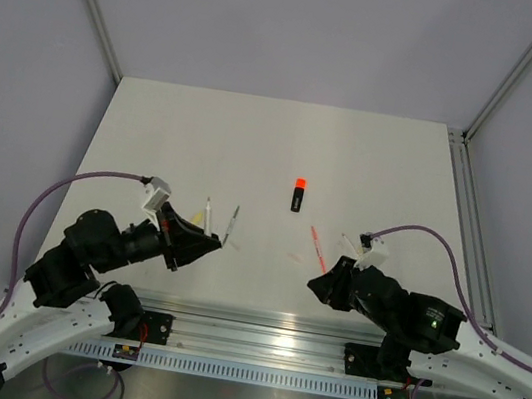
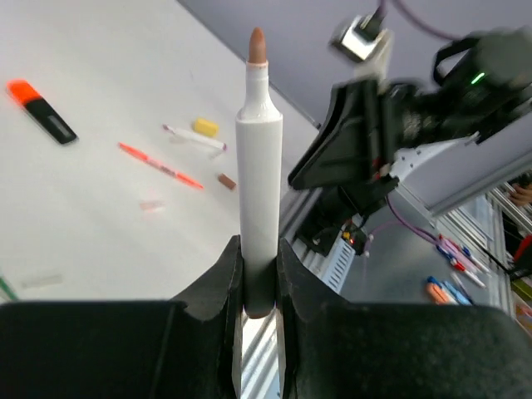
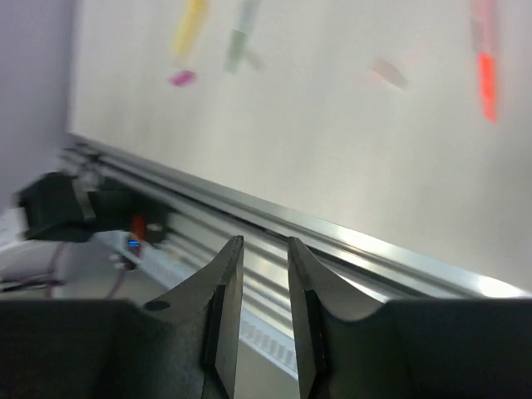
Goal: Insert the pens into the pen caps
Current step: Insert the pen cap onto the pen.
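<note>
Pens: white pen (image 2: 259, 166) with a brownish tip is clamped upright in my left gripper (image 2: 259, 253), off the tabletop (image 1: 205, 139). All other pens lie flat on the tabletop.
Writing: black highlighter (image 2: 41, 112) has a pale label and orange-red pen (image 2: 160, 166) has dark print. Both are too small for me to read.
Loose pens: black highlighter, orange end up-table, lies near the tabletop's middle. Orange-red pen lies closer to the right arm (image 2: 391, 133). Thin grey pen (image 1: 208, 216) lies just beyond the left gripper.
Caps: pale yellow cap (image 2: 205, 127) sits just beside a thin whitish pen (image 2: 193, 136). Brownish-maroon cap (image 2: 226, 180) is near one end of the orange-red pen. Whitish cap (image 2: 152, 204) lies near that pen's middle.
In the way: the right arm's black wrist sits behind and to the right of the held pen's tip in the left wrist view. The right wrist view is blurred, so I only see colour smears on the tabletop.
Left arm: folded low, wrist pointing right toward the centre, purple cable (image 1: 77, 180) looping over it.
Right arm: folded low, wrist pointing left and up-table.
Right gripper (image 3: 264, 243): fingers a narrow gap apart with nothing between them, over the tabletop, up-table of the metal rail (image 3: 374, 258) at the near edge.
</note>
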